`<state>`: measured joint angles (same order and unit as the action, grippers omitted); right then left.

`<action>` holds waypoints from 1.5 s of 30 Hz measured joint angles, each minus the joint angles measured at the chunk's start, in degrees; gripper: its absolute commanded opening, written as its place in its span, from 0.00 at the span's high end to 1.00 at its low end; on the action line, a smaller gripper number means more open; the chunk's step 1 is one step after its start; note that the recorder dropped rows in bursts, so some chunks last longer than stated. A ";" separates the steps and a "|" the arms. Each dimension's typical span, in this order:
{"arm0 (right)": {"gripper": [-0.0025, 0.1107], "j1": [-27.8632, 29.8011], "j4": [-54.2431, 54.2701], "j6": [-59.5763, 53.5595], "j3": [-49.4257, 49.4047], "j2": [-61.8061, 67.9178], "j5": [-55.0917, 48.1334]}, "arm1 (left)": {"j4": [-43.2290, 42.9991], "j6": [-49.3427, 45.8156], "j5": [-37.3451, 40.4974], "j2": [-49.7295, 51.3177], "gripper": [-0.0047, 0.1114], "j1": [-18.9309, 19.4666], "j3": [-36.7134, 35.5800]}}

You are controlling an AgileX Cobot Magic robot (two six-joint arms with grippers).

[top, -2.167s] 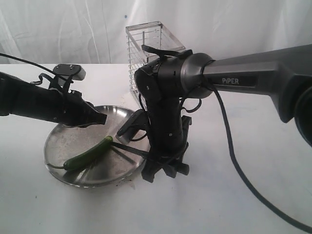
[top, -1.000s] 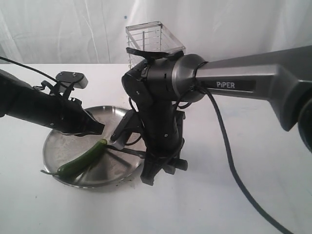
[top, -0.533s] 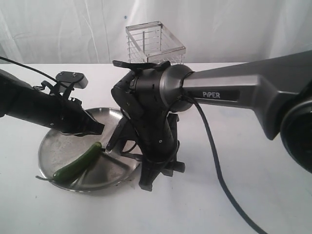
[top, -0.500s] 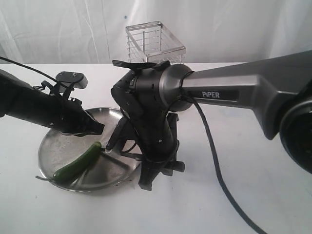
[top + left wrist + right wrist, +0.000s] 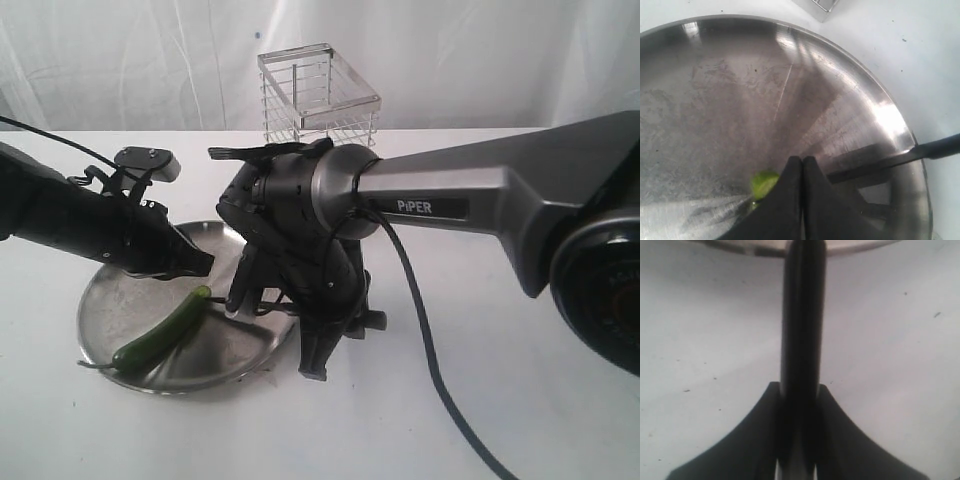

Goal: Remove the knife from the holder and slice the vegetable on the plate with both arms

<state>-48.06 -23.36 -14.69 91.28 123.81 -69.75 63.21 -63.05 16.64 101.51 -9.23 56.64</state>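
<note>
White cloth (image 5: 120, 50) is hanging behind the white surface (image 5: 520, 400). The left tool (image 5: 801, 161), pressed together, is hovering over the vegetable (image 5: 762, 182) on the plate (image 5: 715, 75); the right tool (image 5: 800, 388) is pinching the knife (image 5: 802, 315).

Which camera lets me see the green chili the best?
The exterior view. There the whole chili shows, stem and all, lying on the plate. The left wrist view shows only one green end peeking past the shut left end effector. The right wrist view shows none of it.

Left claw (image 5: 801, 167) pinched closed; right claw (image 5: 799, 392) points down, gripping the knife (image 5: 802, 315)
</note>
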 measured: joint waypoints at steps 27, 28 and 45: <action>0.98 -1.27 9.38 0.44 8.83 4.60 0.00 | -1.90 0.45 -0.36 0.00 0.96 0.00 0.00; 0.98 -1.27 9.38 0.36 8.95 4.73 0.00 | -2.74 0.65 -0.82 0.00 0.96 0.00 0.00; 0.98 -1.27 10.55 0.31 9.05 4.73 0.00 | 0.02 5.01 9.42 3.24 0.96 13.92 0.00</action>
<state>-49.33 -12.81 -14.38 100.33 128.54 -69.74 63.23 -58.05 26.06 104.75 4.69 56.64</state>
